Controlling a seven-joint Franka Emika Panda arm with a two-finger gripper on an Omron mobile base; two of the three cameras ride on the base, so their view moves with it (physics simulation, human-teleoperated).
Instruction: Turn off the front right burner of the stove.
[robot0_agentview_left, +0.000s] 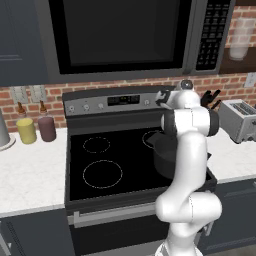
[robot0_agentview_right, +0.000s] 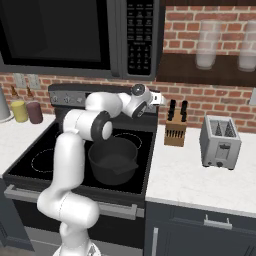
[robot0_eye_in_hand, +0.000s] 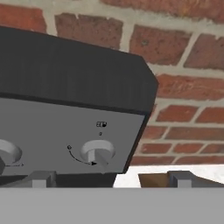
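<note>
The stove sits between two white counters under the microwave, with a dark pot on its right side and its grey back panel against the brick wall. The gripper hovers just in front of the panel's right end, its fingers spread wide apart and holding nothing, close to the rightmost knob.

The arm hid the stove's right burners; a knob was cut off at the hand view's left edge, its markings too small to read.
</note>
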